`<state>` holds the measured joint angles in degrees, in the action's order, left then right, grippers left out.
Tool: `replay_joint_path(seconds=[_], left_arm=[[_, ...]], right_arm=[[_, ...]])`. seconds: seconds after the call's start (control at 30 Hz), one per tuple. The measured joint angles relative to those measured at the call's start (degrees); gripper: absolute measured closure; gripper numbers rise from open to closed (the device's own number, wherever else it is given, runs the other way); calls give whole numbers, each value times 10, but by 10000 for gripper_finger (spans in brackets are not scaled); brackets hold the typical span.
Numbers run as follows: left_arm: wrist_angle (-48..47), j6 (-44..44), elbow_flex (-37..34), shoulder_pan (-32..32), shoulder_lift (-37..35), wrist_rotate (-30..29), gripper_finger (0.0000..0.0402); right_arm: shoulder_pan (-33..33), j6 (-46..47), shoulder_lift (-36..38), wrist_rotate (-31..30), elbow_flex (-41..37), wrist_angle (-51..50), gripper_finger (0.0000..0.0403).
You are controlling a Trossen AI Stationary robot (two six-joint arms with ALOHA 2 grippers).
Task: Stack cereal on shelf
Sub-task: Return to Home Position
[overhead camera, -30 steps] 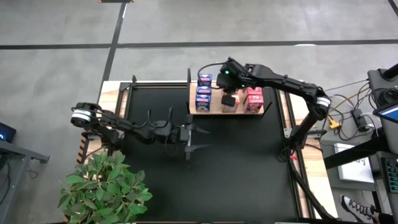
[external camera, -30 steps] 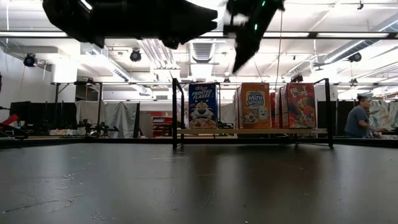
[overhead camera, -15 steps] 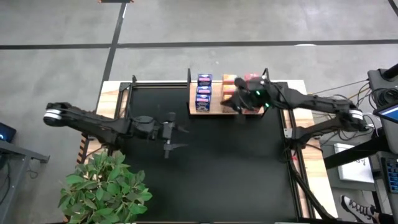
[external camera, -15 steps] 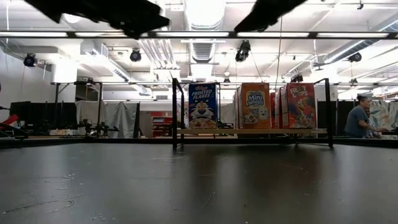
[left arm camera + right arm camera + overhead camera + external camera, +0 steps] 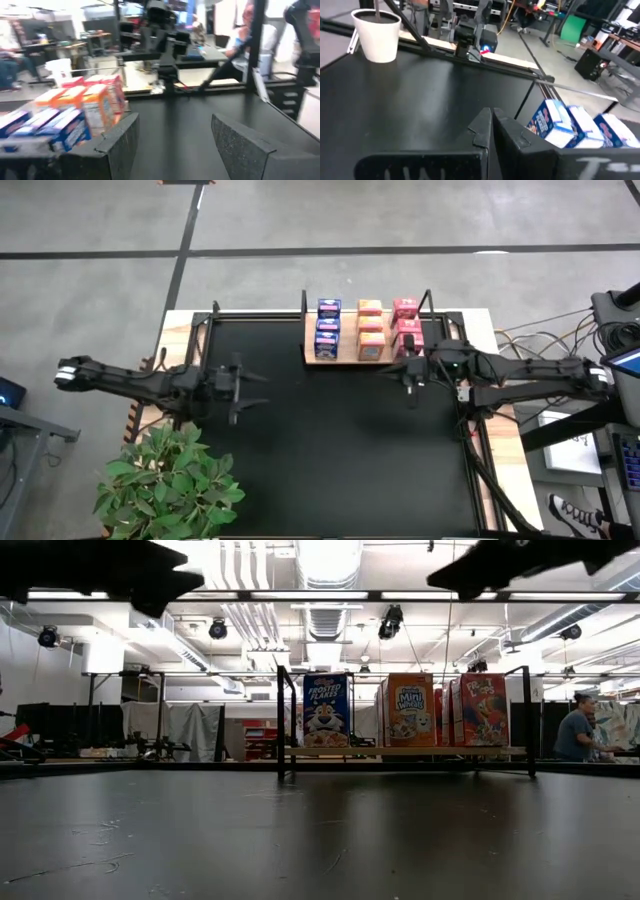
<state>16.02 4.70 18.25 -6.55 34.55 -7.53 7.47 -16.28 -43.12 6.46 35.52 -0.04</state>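
Upper centre of the overhead frame, the shelf (image 5: 347,352) carries the cereal boxes (image 5: 371,325) in three colour columns, blue, orange and red, so each kind lines up front to back. The lowest end of the red column sits partly under my right arm, so I can't count it cleanly. I see no box off the shelf, so I judge the stacking done and both arms parking.

My right gripper (image 5: 412,383) hangs just below the shelf's right end, fingers (image 5: 520,140) pressed together on nothing. My left gripper (image 5: 248,387) sits at centre left, well apart from the shelf, fingers (image 5: 250,145) spread and empty.

The black mat (image 5: 330,460) looks flat, matte and lightly scuffed. Around it are a potted plant (image 5: 170,480) at lower left, ceiling lights (image 5: 320,555), and a person (image 5: 577,730) at the level view's right edge.
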Motion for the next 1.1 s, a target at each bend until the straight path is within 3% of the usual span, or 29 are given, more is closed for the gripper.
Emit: replay_joint_path(seconds=[0.23,0.43,0.9,1.1], left_arm=[[-5,-8,-51,0,-80,-49,171],[-6,-7,-77,0,-111,-56,171],[-5,-13,-112,0,-140,-100,171],[39,-21,-155,0,-145,-100,171]], right_arm=[[0,14,75,0,-68,23,394],[0,13,127,0,-108,25,394],[0,7,220,0,-215,93,394],[0,7,281,0,-268,97,394]])
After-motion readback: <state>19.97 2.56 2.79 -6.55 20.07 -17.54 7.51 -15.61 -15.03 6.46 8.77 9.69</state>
